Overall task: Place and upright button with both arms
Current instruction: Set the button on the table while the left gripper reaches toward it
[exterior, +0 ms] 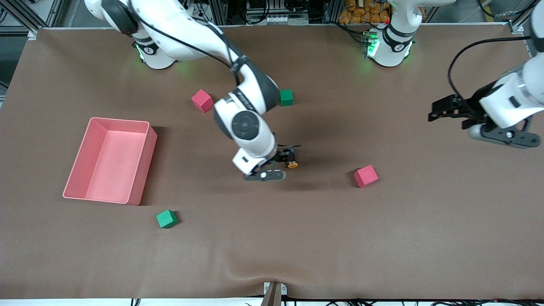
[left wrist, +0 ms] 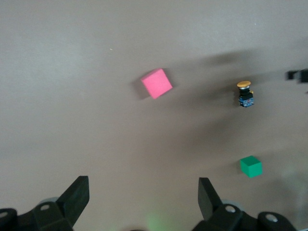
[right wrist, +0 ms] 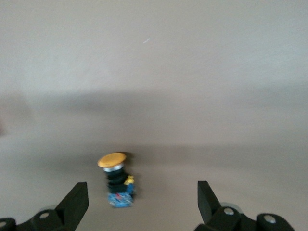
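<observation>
The button (exterior: pixel 292 164) sits on the brown table (exterior: pixel 272 238) near its middle, at about 9 o'clock from the nearer red cube (exterior: pixel 365 176). In the right wrist view the button (right wrist: pixel 115 179) appears upright, orange cap on top of a black body with a small blue base (no legible writing on it).

The right gripper (exterior: pixel 285 156) hangs low over that spot, its arm coming in from the base at 11 o'clock in the front view. Its fingers (right wrist: pixel 77 202) are spread wide, 1 on each side of the button with clear gaps, so nothing is gripped.

The left gripper (exterior: pixel 442 111) is over the left arm's end of the table, at roughly 2 o'clock from the nearer red cube. Its fingers (left wrist: pixel 76 197) are also spread wide and hold nothing. This arm is moving.

A pink bin (exterior: pixel 140 170) lies toward the right arm's end of the table. 1 green cube (exterior: pixel 166 219) is at its 5 o'clock. A 2nd red cube (exterior: pixel 202 100) and a 2nd green cube (exterior: pixel 286 97) lie farther from the front camera than the button, with the right arm's forearm between them. No readable brand or label shows on the cubes or bin.
</observation>
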Robot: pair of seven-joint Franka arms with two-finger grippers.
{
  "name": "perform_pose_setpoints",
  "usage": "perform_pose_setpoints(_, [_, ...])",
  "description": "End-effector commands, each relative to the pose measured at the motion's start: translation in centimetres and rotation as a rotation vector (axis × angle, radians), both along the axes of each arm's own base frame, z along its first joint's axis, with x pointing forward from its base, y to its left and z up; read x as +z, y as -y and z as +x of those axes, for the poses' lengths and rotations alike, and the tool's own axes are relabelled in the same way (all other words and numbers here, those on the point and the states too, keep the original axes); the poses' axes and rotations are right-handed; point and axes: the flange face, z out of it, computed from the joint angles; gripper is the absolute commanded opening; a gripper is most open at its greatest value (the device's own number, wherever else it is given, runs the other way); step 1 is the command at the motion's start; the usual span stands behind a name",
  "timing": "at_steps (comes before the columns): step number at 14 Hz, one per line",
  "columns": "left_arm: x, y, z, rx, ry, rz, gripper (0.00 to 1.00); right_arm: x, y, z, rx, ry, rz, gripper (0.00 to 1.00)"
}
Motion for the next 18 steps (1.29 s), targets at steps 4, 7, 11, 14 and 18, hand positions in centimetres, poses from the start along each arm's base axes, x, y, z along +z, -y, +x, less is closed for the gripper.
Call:
perform_pose_setpoints(4, [-3.7, 8.9, -0.5, -0.055, -0.079, 0.029, 1.0, 10.2, 16.9, 0.8, 0.03, 0.02, -0.011, 1.0])
perform_pose_setpoints(7, [-8.4, 12.8, -0.1, -0.078, -0.156, 0.048, 1.0, 15.2, 26.1, 0.9, 0.029, -0.016, -0.036, 1.0])
perform_pose_setpoints(11, [-14.1, 20.4, -0.8, -0.011, -0.233, 0.126, 1.0, 21.9, 38.4, -0.6, -0.001, -0.038, -0.033, 1.0])
perform_pose_setpoints(14, [-17.0, 22.9, 0.3, -0.003, -0.247, 0.136, 1.0, 25.6, 42.9, -2.6, -0.012, -0.029, -0.119, 1.0])
perform_pose_setpoints(18, [-22.0, 27.7, 0.2, 0.069, -0.211, 0.139, 1.0, 29.0, 45.4, -4.3, 0.031, -0.023, -0.137, 1.0])
